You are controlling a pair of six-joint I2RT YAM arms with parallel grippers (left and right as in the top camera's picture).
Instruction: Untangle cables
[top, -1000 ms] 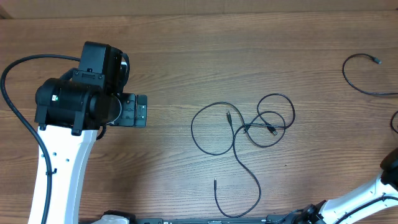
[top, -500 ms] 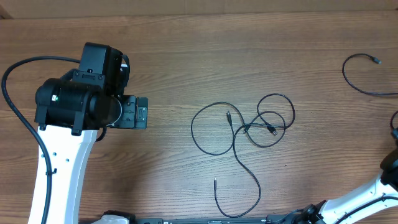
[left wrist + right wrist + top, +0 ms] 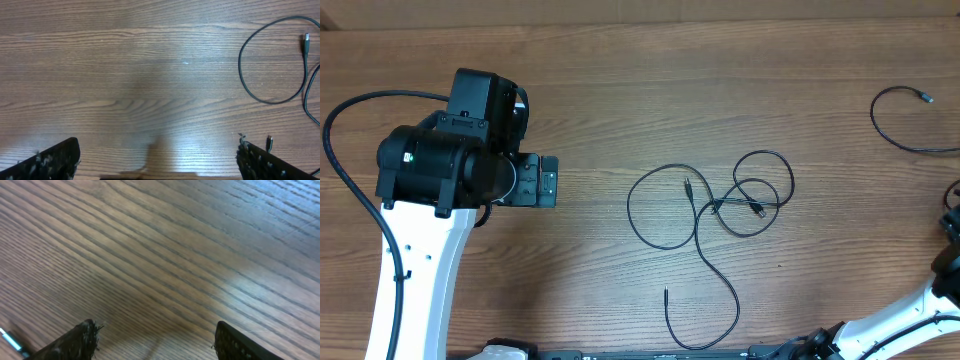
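Left wrist view: left gripper point(image 3: 157, 162) has its jaws spread wide, one fingertip point(image 3: 52, 159) in each lower corner, only bare table point(image 3: 125, 75) between them; it holds nothing. Right wrist view: right gripper point(image 3: 157, 342) is only part open over bare wood and empty; a thin plug tip point(image 3: 10, 340) shows at the lower left edge, apart from the fingers, and I cannot tell which cord it belongs to. Overhead: left arm point(image 3: 440, 170) sits over the left of the table and right arm point(image 3: 920, 305) enters at the lower right corner, both well apart from the tangled cables point(image 3: 720, 200), which lie mid-table. Nearest my side, a free end point(image 3: 666, 292) starts a long curve that runs up into the knot. Beyond it, one large loop point(image 3: 650, 205) lies to the left and two smaller loops point(image 3: 765, 180) to the right, crossing each other near the middle, with two small plug ends inside the tangle. Farthest out, at the right rear, a separate cable point(image 3: 885, 125) lies alone, its plug pointing right and its other end running out of view.
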